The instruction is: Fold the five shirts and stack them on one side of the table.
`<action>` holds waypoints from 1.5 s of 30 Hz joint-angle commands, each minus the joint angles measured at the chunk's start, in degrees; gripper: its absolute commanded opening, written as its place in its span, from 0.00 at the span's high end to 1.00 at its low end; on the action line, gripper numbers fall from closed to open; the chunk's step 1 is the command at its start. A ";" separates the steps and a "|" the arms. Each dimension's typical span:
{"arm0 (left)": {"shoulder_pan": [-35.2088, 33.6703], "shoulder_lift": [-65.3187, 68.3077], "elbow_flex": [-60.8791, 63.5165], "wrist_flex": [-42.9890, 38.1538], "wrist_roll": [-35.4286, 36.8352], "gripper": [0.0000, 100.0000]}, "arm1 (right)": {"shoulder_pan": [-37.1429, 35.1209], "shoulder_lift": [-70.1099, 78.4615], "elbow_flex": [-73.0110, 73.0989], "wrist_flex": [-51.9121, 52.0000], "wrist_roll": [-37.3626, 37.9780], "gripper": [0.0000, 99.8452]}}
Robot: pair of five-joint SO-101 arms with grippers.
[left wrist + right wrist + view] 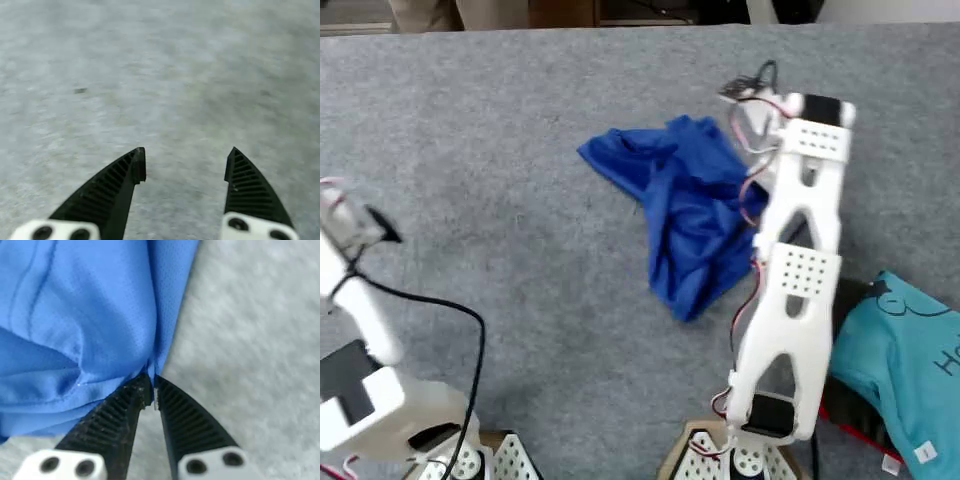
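2 R fingers (118,414) pinch blue shirt (90,315) edge.

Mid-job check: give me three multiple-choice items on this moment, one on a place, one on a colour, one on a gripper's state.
1. Where does the teal shirt lie?
A. mid-table
B. at the table's edge, near the right arm's base
C. draped over an arm

2. What colour is the shirt in the right gripper?
A. blue
B. red
C. white

3. How is the left gripper?
A. open over bare table
B. shut on a shirt
C. shut, empty

Answers:
1 B, since the high view shows it beside that arm's base.
2 A, since the jaws pinch a fold of the blue shirt.
3 A, since its jaws stand apart above grey table.
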 commanded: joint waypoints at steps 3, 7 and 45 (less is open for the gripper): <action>16.88 -2.95 -0.09 -0.35 2.64 0.74 | 9.19 -0.40 -0.22 -0.09 7.21 0.99; 30.33 -2.59 -0.35 -0.70 2.64 0.74 | 15.52 -0.31 -0.13 -1.23 10.64 0.99; 82.81 23.43 -10.37 -23.38 28.84 0.74 | 26.15 -3.38 -18.59 1.05 9.85 0.69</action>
